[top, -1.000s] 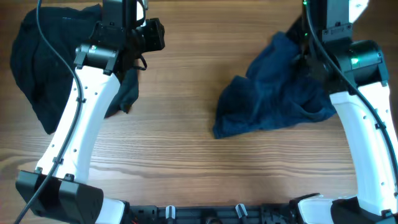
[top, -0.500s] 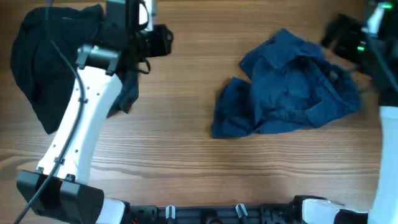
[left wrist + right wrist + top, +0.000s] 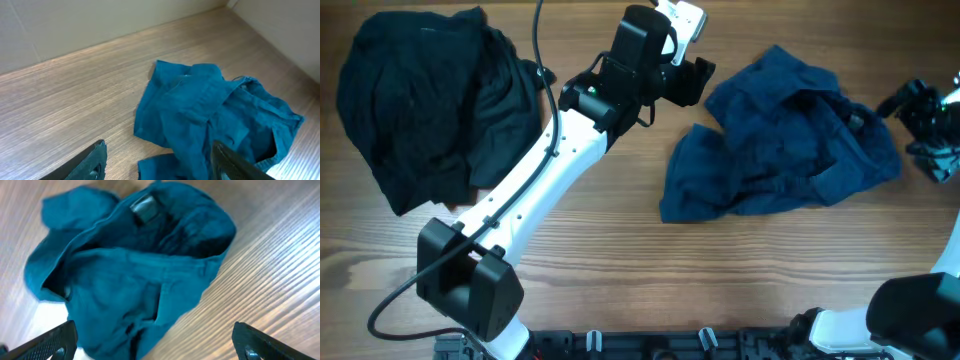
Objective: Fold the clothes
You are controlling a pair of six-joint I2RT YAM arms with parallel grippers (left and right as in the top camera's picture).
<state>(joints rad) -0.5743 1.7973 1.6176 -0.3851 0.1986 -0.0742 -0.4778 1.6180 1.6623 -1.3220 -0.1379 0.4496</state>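
A crumpled blue garment [image 3: 780,140] lies on the wooden table right of centre. It lies at the lower right of the left wrist view [image 3: 215,110] and fills most of the right wrist view [image 3: 125,265], where a dark label shows near its top. My left gripper [image 3: 696,80] hovers at its upper left edge, open, fingers [image 3: 95,161] spread with the cloth's near edge below them [image 3: 161,165]. Off the garment's right side, my right gripper [image 3: 923,118] stands wide open and empty [image 3: 155,347]. A black heap of clothes [image 3: 420,100] sits at the far left.
The left arm [image 3: 535,190] stretches diagonally from the front left across the table. Bare wood [image 3: 620,270] runs along the front. A pale wall [image 3: 75,25] rises behind the table's far edge.
My right gripper opened, let go of the blue garment and drew off to the right edge; the garment settled flatter. The left arm swung from the black heap over to the blue garment.
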